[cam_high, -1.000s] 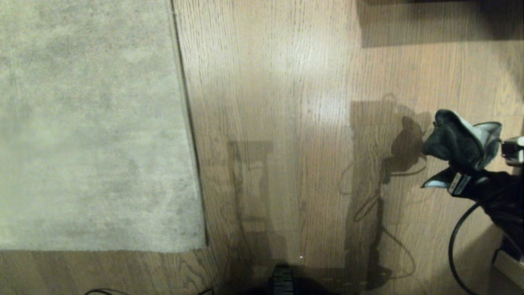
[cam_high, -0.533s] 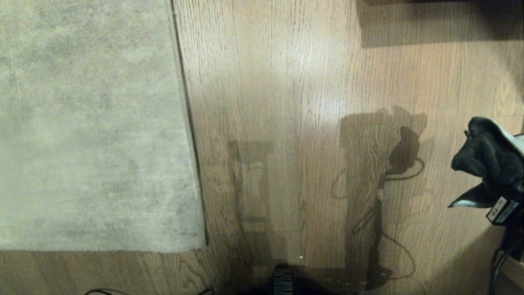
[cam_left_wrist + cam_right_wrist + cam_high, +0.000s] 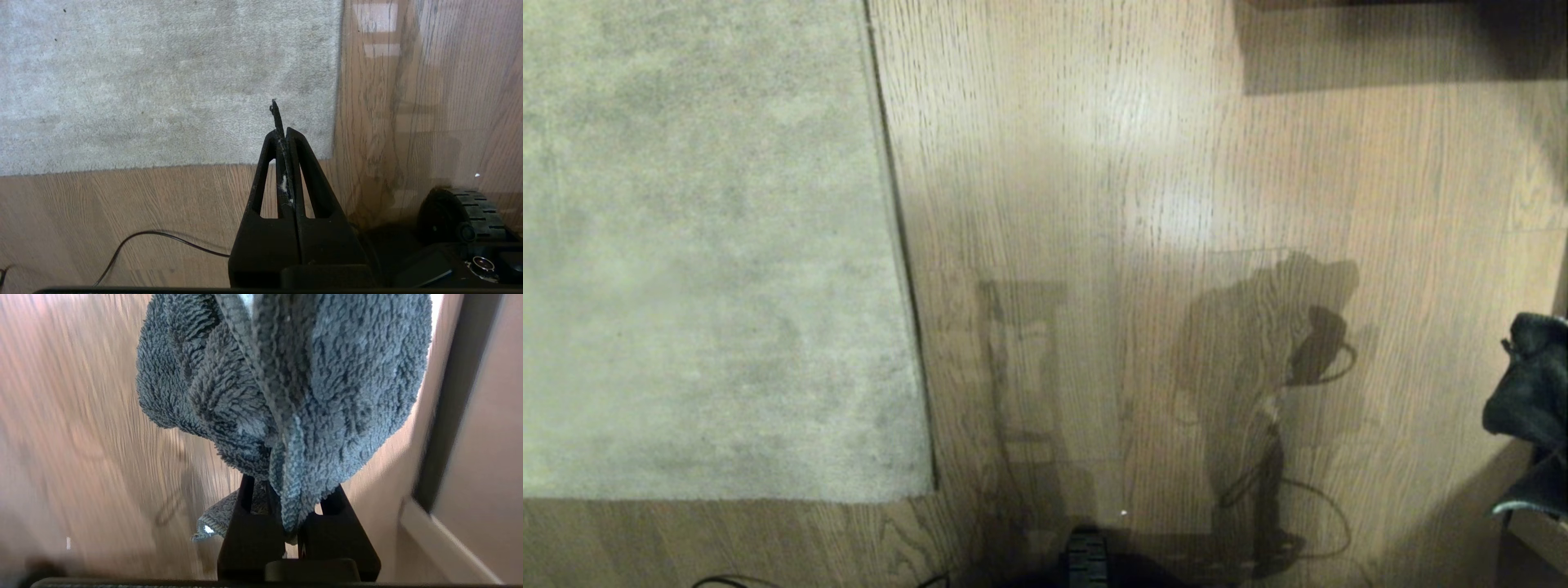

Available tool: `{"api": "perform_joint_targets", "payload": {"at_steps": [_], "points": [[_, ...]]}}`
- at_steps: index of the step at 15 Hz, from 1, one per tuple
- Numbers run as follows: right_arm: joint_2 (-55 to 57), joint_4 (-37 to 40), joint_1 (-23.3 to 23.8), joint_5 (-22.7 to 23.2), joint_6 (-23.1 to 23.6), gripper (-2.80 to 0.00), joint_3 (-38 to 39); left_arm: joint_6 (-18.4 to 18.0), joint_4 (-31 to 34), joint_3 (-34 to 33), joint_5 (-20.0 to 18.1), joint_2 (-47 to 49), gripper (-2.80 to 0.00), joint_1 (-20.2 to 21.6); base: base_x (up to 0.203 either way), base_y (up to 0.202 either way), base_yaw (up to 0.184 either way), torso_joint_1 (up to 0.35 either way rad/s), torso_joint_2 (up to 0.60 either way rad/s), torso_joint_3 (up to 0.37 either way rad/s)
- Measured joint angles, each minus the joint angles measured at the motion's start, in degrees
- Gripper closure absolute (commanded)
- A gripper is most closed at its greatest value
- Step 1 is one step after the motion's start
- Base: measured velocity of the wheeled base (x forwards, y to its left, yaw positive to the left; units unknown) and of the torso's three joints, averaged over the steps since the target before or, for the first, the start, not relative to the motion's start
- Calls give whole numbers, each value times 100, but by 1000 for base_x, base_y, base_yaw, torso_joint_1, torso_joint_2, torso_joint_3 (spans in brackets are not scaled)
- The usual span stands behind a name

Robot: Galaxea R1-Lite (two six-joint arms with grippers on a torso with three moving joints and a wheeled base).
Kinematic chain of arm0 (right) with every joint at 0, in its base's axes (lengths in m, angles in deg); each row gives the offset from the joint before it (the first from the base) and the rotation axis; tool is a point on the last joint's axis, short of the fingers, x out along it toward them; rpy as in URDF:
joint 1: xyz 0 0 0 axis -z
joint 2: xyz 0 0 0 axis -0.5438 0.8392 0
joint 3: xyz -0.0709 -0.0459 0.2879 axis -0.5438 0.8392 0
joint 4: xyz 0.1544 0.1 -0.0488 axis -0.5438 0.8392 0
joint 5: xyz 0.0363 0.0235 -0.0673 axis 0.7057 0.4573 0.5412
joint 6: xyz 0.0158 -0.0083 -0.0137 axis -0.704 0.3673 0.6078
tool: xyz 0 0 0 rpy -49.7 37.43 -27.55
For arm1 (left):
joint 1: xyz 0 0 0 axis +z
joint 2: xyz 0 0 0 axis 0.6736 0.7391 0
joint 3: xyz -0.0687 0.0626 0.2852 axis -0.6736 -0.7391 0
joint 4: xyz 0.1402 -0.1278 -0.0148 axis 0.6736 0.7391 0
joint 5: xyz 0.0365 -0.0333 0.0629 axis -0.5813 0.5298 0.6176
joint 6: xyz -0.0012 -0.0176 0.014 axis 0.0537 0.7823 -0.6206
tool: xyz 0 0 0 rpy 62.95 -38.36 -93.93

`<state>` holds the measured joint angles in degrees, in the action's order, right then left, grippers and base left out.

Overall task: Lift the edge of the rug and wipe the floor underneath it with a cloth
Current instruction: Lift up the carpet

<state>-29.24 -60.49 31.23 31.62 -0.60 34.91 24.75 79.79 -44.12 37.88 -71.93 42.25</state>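
floor (image 3: 1094,163): heads up, it's bare wood plank across most of your head view, with only the robot's shadow on it.
rug: it covers the left side of your head view and lies completely flat.
rug edge (image 3: 898,245): the straight border runs down to the near corner, flush on the planks. Nothing has hold of it, so the strip you need to wipe is still covered.
cloth (image 3: 1531,392): your dark rag is bunched up at the far right edge of the head view, well apart from the rug. A second ago it sat higher and further into view, so it's been sliding back out toward the robot's right side.
right gripper (image 3: 292,506): clamped on a fold of the cloth, which flops over the fingers.
left gripper (image 3: 284,134): pinched shut on nothing, hanging well above the rug's near corner.
what it means: looks to me like the arm's pulling back, not heading in to wipe. You've still got both the lift and the wipe to do.
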Motion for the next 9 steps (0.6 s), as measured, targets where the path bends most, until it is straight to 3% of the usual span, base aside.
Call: {"api": "perform_joint_targets", "payload": {"at_steps": [3,9], "points": [[-1111,1272,0,206,22,0,38,-2,0,0,4,0,0,0,0,0,0,0,0,0],[-3018,3821,33,1063,177,0,51,-2,0,0,2,0,0,2,0,0,0,0,0,0]]}}
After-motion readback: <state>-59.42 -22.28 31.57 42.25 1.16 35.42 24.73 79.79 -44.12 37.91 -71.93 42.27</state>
